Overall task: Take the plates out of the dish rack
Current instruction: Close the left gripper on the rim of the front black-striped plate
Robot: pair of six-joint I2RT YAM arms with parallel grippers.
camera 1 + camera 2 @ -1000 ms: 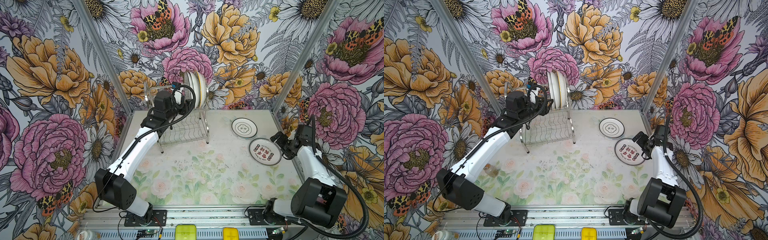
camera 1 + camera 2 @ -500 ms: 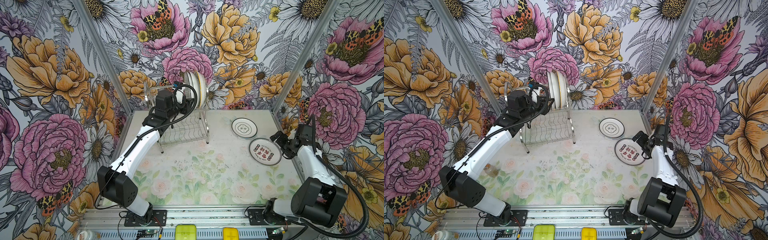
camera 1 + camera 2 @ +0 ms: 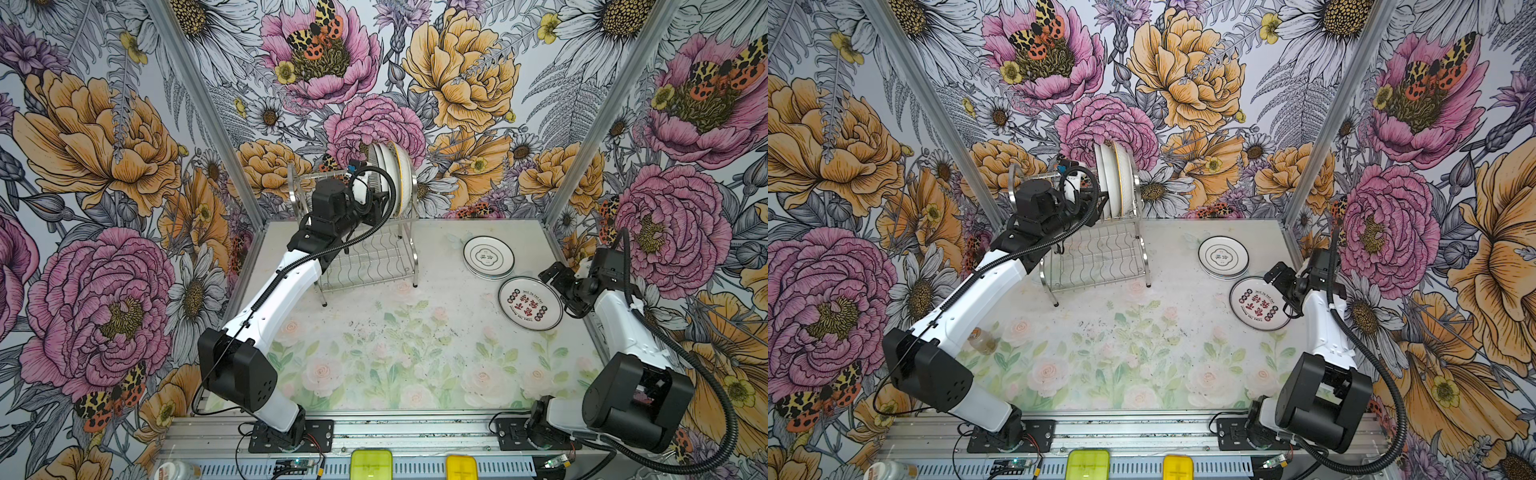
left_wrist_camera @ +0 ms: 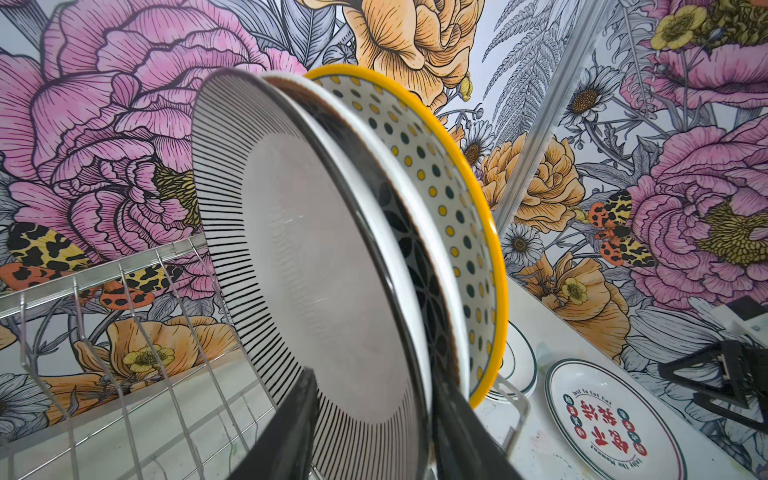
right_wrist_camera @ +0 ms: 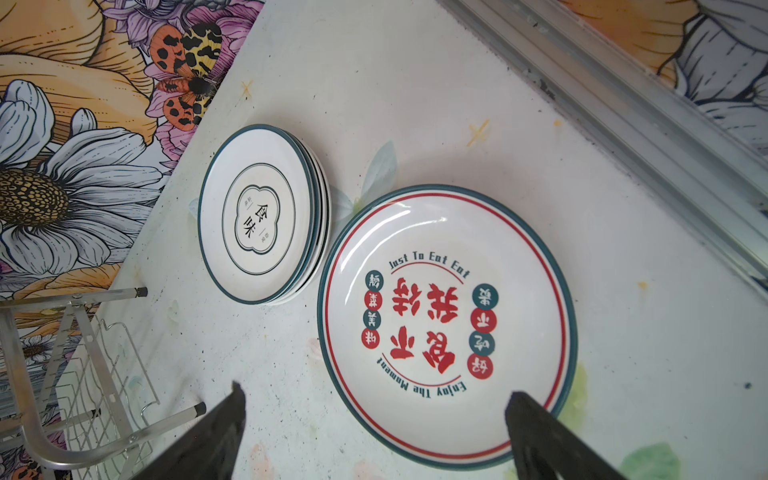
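- While reaching into the dish rack (image 3: 374,257), bracketed the slot-held striped plate (image 4: 311,249) edgewise with left gripper (image 4: 374,380), jaws half-wide; clamp impossible to tell.
- Hovered right gripper (image 5: 376,390), spread wide and empty, by the laid-flat red-lettered plate (image 5: 449,316).

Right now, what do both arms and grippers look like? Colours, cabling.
The left arm and right arm have white link shells, black joint housings and an external black corrugated cable conduit each. The left gripper and right gripper have plain black tapered fingers.
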